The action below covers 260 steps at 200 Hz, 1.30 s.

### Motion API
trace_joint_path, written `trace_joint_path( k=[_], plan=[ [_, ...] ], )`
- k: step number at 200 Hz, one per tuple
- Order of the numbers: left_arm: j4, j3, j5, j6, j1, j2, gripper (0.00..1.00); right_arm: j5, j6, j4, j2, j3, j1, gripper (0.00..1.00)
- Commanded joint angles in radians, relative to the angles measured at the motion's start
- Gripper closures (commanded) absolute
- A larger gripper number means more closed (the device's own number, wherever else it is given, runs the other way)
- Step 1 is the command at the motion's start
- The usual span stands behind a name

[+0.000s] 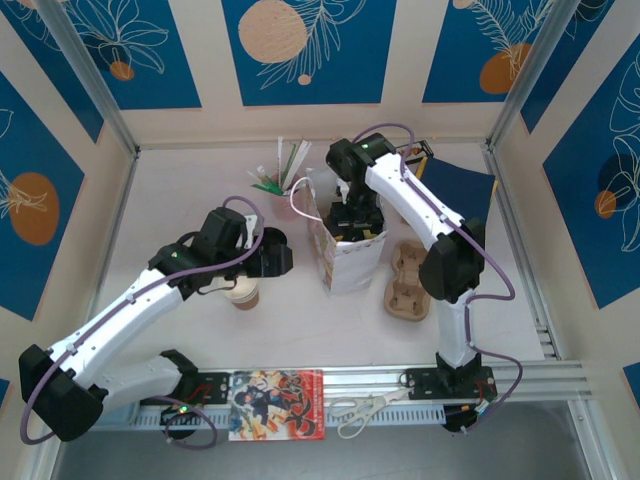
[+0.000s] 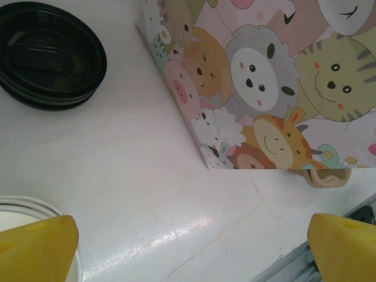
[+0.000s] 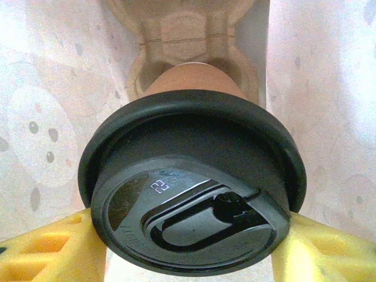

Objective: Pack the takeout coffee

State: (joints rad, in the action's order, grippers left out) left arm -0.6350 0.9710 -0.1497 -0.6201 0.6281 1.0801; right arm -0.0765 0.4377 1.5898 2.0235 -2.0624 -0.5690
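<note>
Right wrist: right gripper (image 3: 188,249) is clamped on the lidded coffee cup (image 3: 194,82), with a yellow finger on either side of its black lid (image 3: 188,194). The cup is kraft-brown, upright and inside the paper bag (image 3: 41,117), with bag walls close on both sides. A pulp carrier (image 3: 182,29) lies on the bag floor. The cup base is over one of its sockets; can't tell if it's seated or just above.

Top external: right arm (image 1: 420,215) reaches down into the bag's open top. The bag stands upright mid-table. A second pulp carrier (image 1: 408,282) lies flat just right of the bag. An open paper cup (image 1: 243,293), brown outside and pale inside, stands on the table (image 1: 180,180) left of the bag. It is apart from the bag and close under the left arm's wrist. A pink cup of straws (image 1: 272,188) sits further back. Scissors (image 1: 360,408) and a comic (image 1: 277,403) lie at the near edge by the arm bases.

Left wrist: left gripper (image 2: 191,252) is released, jaws spread wide with bare table between them. The open cup's white rim shows at lower left, partly behind one yellow fingertip (image 2: 35,247); can't tell if they touch. A stack of black lids (image 2: 50,56) sits on the table at upper left, apart from the bag. The bag's cartoon-animal side faces the camera, with an edge of the second carrier just past its corner.
</note>
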Motion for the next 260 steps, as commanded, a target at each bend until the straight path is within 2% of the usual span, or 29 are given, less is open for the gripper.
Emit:
trace_joint_path(
  k=[1, 260],
  plan=[
    [0.006, -0.004, -0.015, 0.011, -0.010, -0.009, 0.00, 0.032, -0.013, 0.009, 0.005, -0.014, 0.004, 0.36],
    [0.005, 0.000, -0.016, 0.013, -0.010, 0.000, 0.00, 0.036, -0.017, -0.010, -0.009, 0.027, 0.015, 0.36]
  ],
)
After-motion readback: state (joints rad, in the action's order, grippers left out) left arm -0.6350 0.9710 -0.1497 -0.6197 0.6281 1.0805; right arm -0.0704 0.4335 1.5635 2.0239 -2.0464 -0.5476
